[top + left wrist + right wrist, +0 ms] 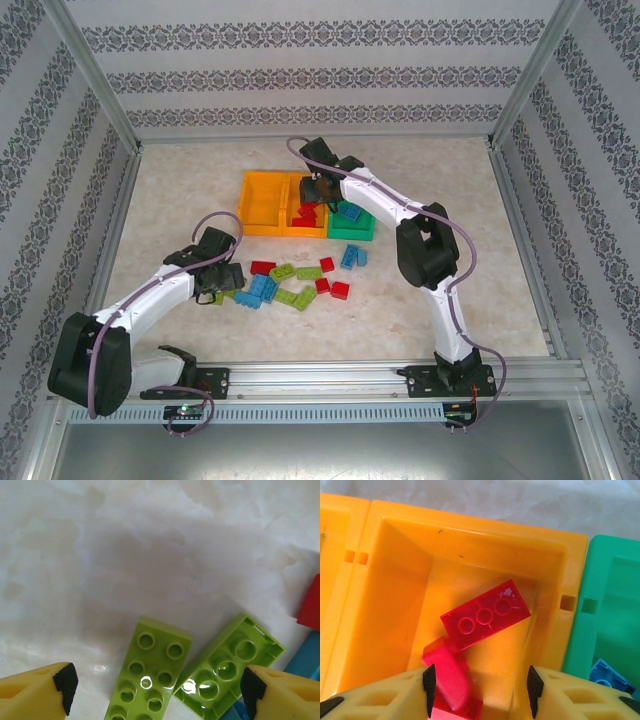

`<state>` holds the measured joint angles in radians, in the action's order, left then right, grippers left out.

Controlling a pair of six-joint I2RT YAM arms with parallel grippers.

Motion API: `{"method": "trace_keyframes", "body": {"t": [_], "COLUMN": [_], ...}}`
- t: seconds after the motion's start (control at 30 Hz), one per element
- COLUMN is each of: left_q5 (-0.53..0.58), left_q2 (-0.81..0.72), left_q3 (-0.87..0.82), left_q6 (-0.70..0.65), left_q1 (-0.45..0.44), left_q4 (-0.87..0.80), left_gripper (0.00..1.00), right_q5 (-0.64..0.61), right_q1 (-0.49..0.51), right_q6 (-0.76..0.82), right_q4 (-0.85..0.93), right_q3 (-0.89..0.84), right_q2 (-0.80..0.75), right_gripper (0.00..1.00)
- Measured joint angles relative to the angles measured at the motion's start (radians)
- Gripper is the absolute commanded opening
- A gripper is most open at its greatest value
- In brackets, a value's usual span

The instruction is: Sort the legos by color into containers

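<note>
The right fingers [429, 689] hang spread apart above the middle orange bin [395, 580] in the row of containers [262, 200], gripping nothing. Inside that bin an upside-down red brick [485, 615] lies tilted, and another red brick [451, 677] sits below it, between the fingers and nearer the left one. A blue brick [610, 677] lies in the green bin [600, 605] next door. The left fingers [65, 682] are wide open, low over the tabletop [150, 555]. Two lime green bricks [150, 670] lie touching between them, one studs-up and one upside down, and neither is gripped. The loose bricks [292, 295], red, blue and green, are scattered on the tabletop just in front of the bins.
</note>
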<state>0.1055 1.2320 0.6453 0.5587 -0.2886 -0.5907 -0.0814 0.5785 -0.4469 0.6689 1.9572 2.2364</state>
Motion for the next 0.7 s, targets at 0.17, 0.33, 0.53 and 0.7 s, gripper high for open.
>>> {"method": "trace_keyframes", "body": {"t": [0.17, 0.33, 0.53, 0.7], "left_q5": [-0.009, -0.020, -0.024, -0.027], "left_q2": [0.012, 0.012, 0.012, 0.012], "left_q3": [-0.013, -0.032, -0.039, -0.045], "left_q6": [0.000, 0.000, 0.001, 0.009], "left_q1": [0.010, 0.010, 0.010, 0.010], "left_q4": [0.004, 0.007, 0.016, 0.022], "left_gripper": [0.78, 0.73, 0.68, 0.58], "right_q5": [-0.009, -0.038, -0.068, -0.073], "right_q1": [0.000, 0.001, -0.001, -0.001], "right_q6": [0.021, 0.044, 0.060, 0.062], "right_q4": [-0.002, -0.053, -0.079, -0.097], "right_q3": [-0.007, -0.098, -0.200, -0.240], "right_q2": [0.000, -0.047, -0.111, -0.136], "right_gripper": [0.55, 0.55, 0.54, 0.55]}}
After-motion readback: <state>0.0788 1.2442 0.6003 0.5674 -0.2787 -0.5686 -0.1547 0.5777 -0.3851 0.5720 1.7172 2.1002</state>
